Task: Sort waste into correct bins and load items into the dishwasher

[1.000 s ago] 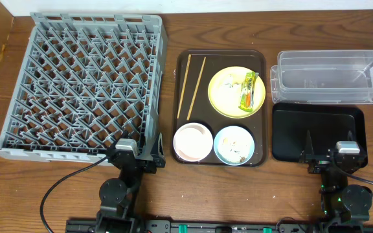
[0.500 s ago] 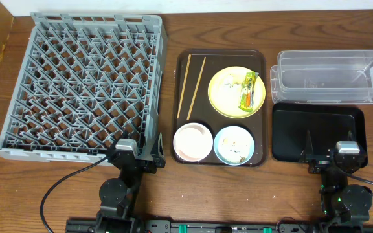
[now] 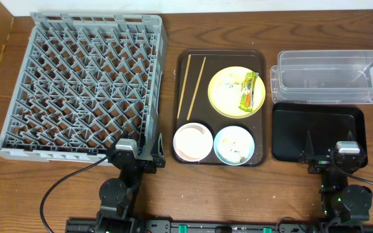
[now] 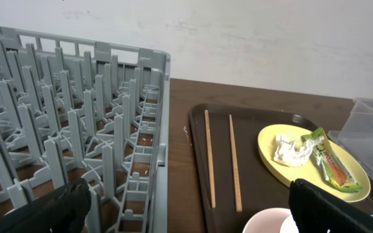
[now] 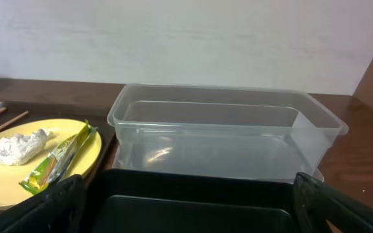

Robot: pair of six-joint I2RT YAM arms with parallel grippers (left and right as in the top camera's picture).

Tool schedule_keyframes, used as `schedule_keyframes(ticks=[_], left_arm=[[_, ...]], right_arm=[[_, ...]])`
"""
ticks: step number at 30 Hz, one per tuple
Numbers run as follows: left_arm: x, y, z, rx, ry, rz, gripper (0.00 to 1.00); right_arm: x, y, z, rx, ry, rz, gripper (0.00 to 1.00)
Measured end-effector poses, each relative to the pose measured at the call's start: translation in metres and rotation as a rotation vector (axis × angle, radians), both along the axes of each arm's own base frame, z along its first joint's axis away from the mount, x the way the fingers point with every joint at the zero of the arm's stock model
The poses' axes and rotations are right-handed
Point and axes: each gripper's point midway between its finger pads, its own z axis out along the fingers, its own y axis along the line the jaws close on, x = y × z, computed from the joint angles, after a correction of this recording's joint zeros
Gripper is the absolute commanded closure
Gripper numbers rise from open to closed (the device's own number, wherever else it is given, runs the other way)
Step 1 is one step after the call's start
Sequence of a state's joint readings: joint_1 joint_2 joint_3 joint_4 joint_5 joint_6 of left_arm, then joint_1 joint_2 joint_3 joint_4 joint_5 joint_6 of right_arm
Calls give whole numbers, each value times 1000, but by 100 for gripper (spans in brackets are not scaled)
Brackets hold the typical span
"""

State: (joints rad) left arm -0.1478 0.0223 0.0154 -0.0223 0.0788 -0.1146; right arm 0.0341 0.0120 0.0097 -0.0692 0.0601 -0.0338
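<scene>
The grey dish rack (image 3: 83, 84) fills the left side and also shows in the left wrist view (image 4: 76, 129). On the brown tray (image 3: 220, 57) lie two chopsticks (image 3: 192, 77), a yellow plate (image 3: 222, 100) with the green-and-yellow wrapper (image 3: 248, 91) and a crumpled white tissue, a white-pinkish bowl (image 3: 193, 142) and a light blue bowl (image 3: 234, 145) with crumbs in it. No separate white cup shows. The clear tub (image 3: 326, 77) and black tray (image 3: 316, 133) are at the right. My left gripper (image 3: 136, 157) is open and empty by the rack's near corner. My right gripper (image 3: 334, 157) is open and empty at the black tray's near edge.
The left wrist view shows the chopsticks (image 4: 220, 158), the plate (image 4: 303, 169) and the wrapper (image 4: 329, 162). The right wrist view shows the clear tub (image 5: 219, 129), the black tray (image 5: 193, 200) and the plate (image 5: 18, 171). A white wall stands behind the table.
</scene>
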Motion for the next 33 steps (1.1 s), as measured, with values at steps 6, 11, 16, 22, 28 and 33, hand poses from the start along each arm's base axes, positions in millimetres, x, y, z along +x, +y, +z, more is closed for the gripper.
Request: schedule_keyframes(ticks=[6,11,16,22,28,33], left_arm=[[0,0,0,0,0,0,2],[0,0,0,0,0,0,2],[0,0,0,0,0,0,2],[0,0,0,0,0,0,2],[0,0,1,-1,-4,0,2],[0,0,0,0,0,0,2]], right_arm=[[0,0,0,0,0,0,1],[0,0,0,0,0,0,1],[0,0,0,0,0,0,1],[0,0,0,0,0,0,1],[0,0,0,0,0,0,1],[0,6,0,3,1,35,1]])
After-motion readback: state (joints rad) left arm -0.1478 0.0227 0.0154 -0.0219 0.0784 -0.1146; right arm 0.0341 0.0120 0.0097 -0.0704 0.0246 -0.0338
